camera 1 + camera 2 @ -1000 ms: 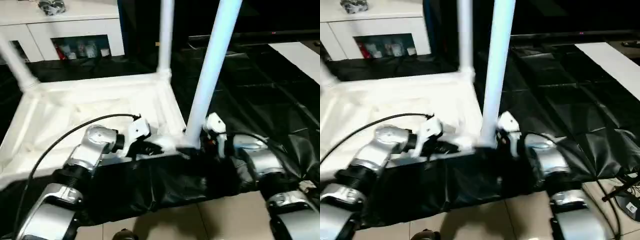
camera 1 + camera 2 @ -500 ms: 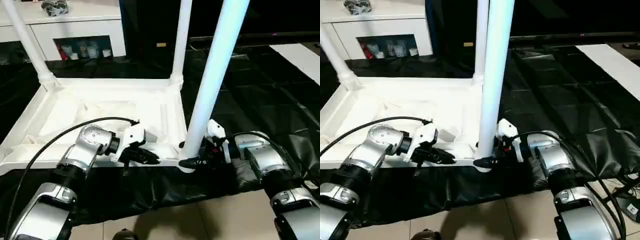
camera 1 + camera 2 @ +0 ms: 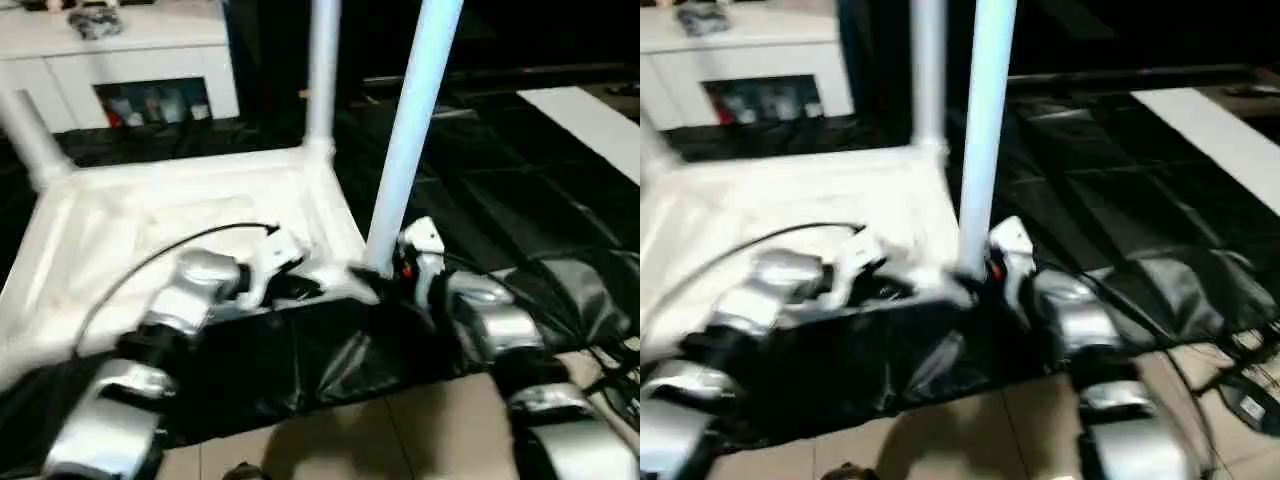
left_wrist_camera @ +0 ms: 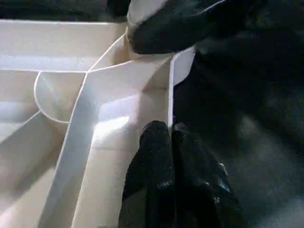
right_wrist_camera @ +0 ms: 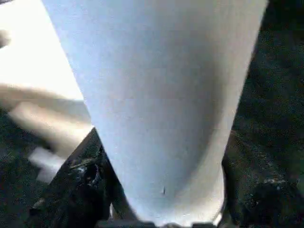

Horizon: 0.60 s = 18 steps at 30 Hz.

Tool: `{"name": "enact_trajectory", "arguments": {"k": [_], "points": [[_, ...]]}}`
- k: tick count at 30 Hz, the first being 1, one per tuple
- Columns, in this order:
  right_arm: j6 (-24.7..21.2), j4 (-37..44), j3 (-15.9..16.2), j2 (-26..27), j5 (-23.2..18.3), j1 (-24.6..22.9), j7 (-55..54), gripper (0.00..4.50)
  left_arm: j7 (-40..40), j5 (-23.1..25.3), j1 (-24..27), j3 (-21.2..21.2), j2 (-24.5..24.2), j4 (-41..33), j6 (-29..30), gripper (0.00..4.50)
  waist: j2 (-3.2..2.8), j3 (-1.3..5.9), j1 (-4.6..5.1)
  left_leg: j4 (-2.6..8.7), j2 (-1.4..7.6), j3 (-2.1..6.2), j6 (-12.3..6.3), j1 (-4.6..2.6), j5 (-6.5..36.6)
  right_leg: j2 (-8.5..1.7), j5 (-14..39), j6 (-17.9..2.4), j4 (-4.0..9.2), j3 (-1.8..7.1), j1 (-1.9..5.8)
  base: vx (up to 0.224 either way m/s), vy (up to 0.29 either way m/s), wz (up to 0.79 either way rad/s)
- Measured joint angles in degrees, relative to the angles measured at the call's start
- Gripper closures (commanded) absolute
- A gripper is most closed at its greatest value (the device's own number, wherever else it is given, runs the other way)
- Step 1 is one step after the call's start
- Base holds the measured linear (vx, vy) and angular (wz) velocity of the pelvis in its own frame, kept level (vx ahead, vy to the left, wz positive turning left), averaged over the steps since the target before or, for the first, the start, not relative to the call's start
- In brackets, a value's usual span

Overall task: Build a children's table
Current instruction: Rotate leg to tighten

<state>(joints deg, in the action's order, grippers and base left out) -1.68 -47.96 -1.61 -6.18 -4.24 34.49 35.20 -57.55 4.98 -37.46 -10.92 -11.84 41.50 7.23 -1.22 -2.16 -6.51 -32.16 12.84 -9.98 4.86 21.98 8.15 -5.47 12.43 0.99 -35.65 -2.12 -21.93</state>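
The children's table (image 3: 170, 215) lay upside down on a black sheet (image 3: 520, 200) over a work table, with its ribbed underside facing up. Three legs stood up from its corners: a far leg (image 3: 322, 70), another far leg (image 3: 28, 135) on the robot's left that leaned a little, and a near leg (image 3: 410, 130) at the corner close to the robot's right arm. The near corner on the left side was out of view, so it was not possible to tell whether the fourth leg was fitted.

The right gripper (image 3: 385, 283) had its fingers around the base of the near leg, and they seemed to hold it. The left gripper (image 4: 170, 135) had its fingers closed on the rim of the table beside that corner.

The work seemed mostly done. Seating this leg fully, checking the fourth corner and turning the table upright probably remained.
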Motion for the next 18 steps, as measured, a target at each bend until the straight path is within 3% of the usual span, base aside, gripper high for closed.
{"name": "enact_trajectory", "arguments": {"k": [7, 9, 11, 18], "points": [[1.53, -1.73, -3.8, 5.23, 0.3, 1.27, -15.4, 1.85, 7.67, 1.28, 0.02, 0.46, 3.75, -1.02, 2.37, 4.5, -0.04, 0.07, -0.06, 0.21, -0.03, -0.02, 0.0, 0.02, 0.0, 0.01, -0.01, 0.01, 0.05, -0.07, 0.02, 0.0, 0.0, 0.0], [2.5, -2.28, -4.22, 5.58, 0.2, 1.33, -15.62, 1.15, 7.94, 1.42, 0.52, 0.46, 3.78, -2.02, 2.67, 4.5, -0.04, 0.07, 0.0, 0.24, -0.03, -0.01, 0.0, 0.04, 0.0, 0.02, -0.02, 0.03, 0.15, -0.07, 0.02, 0.0, 0.0, 0.0], [3.1, -2.33, -4.76, 6.0, -0.74, 1.33, -15.22, 1.13, 7.73, 1.45, 0.85, 0.44, 3.75, -2.66, 2.72, 4.5, -0.08, 0.08, 0.04, 0.33, -0.03, 0.0, 0.0, 0.1, 0.0, 0.02, -0.09, 0.1, 0.36, -0.07, 0.02, 0.0, 0.0, 0.0], [3.39, -1.91, -3.99, 4.03, -1.86, 0.97, -5.87, 0.41, 3.85, 0.73, 1.57, 0.46, 1.62, -3.91, 1.53, 4.5, -0.13, 0.05, 0.22, 0.35, -0.03, -0.01, 0.0, 0.24, 0.0, 0.08, -0.19, 0.16, 0.61, -0.07, -0.06, 0.0, 0.0, 0.0]]}}
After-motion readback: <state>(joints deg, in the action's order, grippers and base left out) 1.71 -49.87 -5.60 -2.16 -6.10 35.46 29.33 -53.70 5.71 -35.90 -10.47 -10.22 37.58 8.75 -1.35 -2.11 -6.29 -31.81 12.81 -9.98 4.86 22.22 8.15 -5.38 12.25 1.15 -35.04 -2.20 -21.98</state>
